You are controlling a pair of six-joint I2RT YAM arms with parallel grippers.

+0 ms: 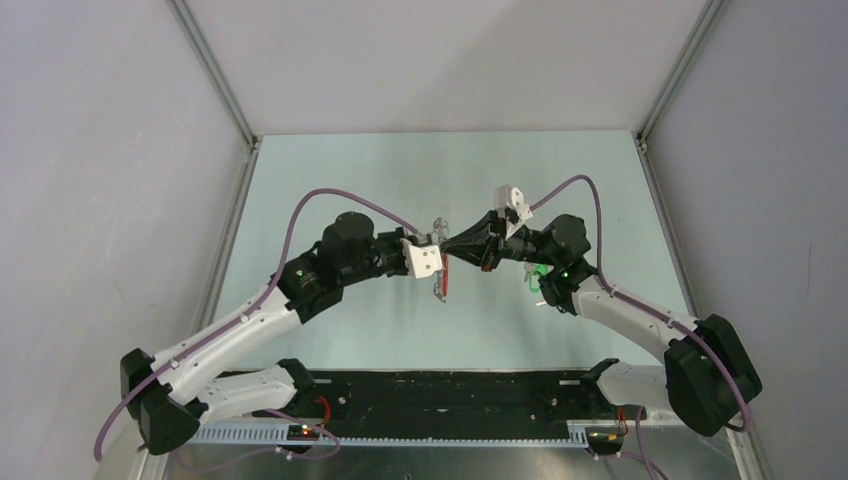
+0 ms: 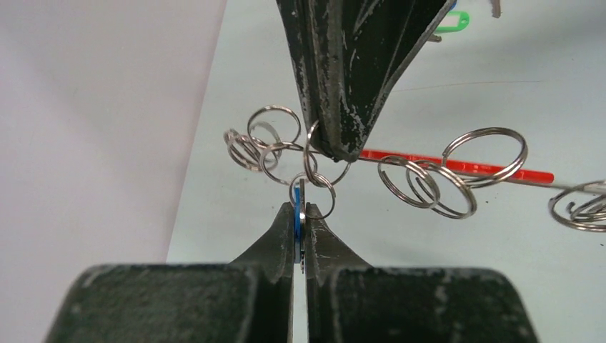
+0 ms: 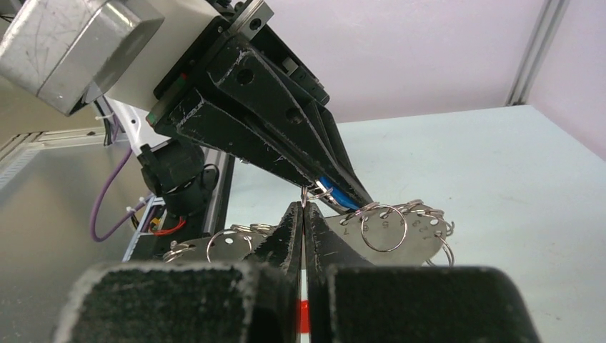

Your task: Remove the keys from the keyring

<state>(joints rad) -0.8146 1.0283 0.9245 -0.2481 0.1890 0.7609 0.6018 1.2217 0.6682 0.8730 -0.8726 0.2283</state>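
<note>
My left gripper (image 2: 300,209) is shut on a blue-headed key (image 2: 296,214), held edge-on between its fingertips. My right gripper (image 3: 303,207) is shut on a small steel split ring (image 2: 314,166) that links to that key. The two grippers meet tip to tip above the table's middle, the left (image 1: 438,252) and the right (image 1: 452,243). The keyring hangs below them, with its red band (image 2: 457,166) and its grey numbered strip (image 3: 400,230) carrying several split rings (image 2: 429,187). A green-headed key (image 1: 537,272) lies on the table under the right arm.
The pale green table (image 1: 380,180) is fenced by grey walls left, right and back. A black rail (image 1: 440,395) with the arm bases runs along the near edge. Purple cables (image 1: 300,215) arc over both arms.
</note>
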